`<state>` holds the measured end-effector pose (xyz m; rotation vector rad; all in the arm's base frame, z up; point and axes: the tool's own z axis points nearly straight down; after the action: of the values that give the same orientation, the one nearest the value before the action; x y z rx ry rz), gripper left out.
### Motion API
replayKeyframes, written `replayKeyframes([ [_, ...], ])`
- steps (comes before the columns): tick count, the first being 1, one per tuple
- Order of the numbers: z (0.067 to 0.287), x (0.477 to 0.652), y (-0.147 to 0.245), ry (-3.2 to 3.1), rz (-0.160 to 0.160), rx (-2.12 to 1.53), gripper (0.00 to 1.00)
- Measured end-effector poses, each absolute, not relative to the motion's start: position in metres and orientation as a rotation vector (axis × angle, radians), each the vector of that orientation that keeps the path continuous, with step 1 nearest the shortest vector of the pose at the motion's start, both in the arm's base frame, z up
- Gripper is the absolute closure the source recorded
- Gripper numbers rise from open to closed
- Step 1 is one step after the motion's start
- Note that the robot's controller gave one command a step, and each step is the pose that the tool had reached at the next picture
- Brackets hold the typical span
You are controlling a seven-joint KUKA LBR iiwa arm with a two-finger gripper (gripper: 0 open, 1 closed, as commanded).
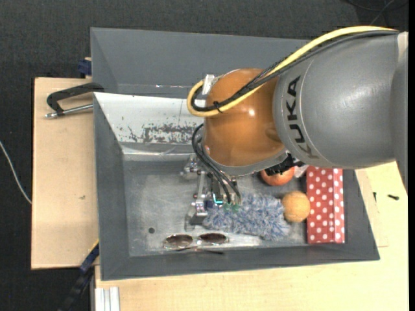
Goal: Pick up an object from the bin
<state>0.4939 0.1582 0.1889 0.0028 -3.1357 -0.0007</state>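
Observation:
My gripper [202, 207] hangs below the orange wrist cover, low in the middle of the bin. Its fingers [196, 218] stand at the left end of a blue-grey fuzzy cloth [249, 216] that lies on the bin floor. Whether the cloth sits between the fingers I cannot tell. A pair of sunglasses [194, 240] lies just in front of the gripper along the near wall.
An orange ball [296, 207] rests right of the cloth. A red-orange round thing [279, 175] sits behind it, partly under the arm. A red box with white dots [326, 204] lies along the right wall. The arm covers the bin's upper right.

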Motion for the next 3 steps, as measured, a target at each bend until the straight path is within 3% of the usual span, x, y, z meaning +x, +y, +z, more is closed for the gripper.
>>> replayKeyframes([
  [1,0.192,0.495,0.157,-3.141,-0.002,0.0,1.0],
  [2,0.192,0.495,0.157,-3.141,-0.002,-0.001,0.0],
  [3,0.193,0.503,0.115,-3.14,-0.003,0.108,0.0],
])
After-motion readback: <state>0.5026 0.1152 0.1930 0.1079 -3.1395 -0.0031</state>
